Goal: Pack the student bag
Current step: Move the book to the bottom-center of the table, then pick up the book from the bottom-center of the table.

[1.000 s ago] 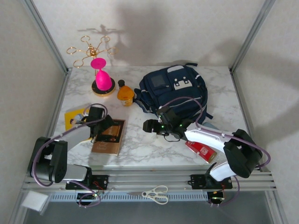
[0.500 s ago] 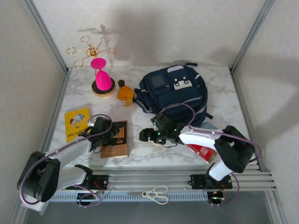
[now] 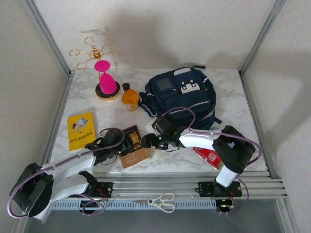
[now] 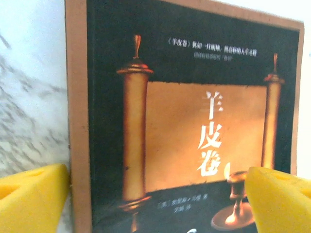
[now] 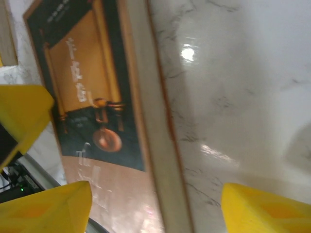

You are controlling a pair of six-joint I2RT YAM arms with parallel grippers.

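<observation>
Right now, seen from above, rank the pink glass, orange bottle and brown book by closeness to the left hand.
1. Brown book, right at the left hand, near the table's front edge.
2. Orange bottle, farther back.
3. Pink glass, back left.

Marble table (image 3: 233,99) — on it the student bag (image 3: 182,94), brown book (image 3: 137,155), yellow booklet (image 3: 80,130), amber bottle (image 3: 130,97), red packet (image 3: 210,156).

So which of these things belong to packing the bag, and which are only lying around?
For the job: student bag; brown book; probably the yellow booklet and the red packet.

Lying about, likely: pink glass; gold rack; amber bottle; scissors.
</observation>
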